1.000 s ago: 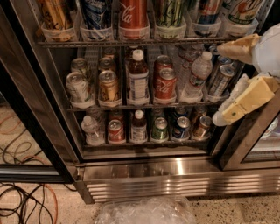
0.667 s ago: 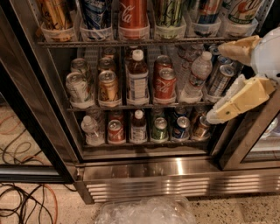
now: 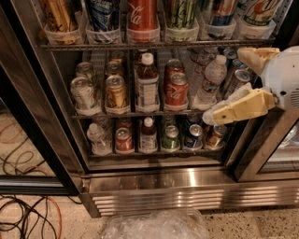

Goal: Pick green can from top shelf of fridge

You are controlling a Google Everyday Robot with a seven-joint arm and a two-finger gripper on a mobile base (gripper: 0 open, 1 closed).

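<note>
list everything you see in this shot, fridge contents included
fridge: one, dark frame, steel base
top shelf: one, grey wire, upper edge
green can: one, pale green-white, top shelf, fourth holder from left
Coca-Cola can: one, red, left of green can
other tall cans: four, orange, blue, dark, white, top shelf
short cans: many, mixed colours, two lower racks
brown bottles: two, centre of both lower racks
water bottles: several, clear, lower racks
cables: several, black and orange, floor left
plastic bag: one, clear, floor front
end effector: one, cream, open, empty, right, before middle rack

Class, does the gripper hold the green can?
No: the gripper hangs open beside the middle rack, while the green can stands on the top shelf.
</note>
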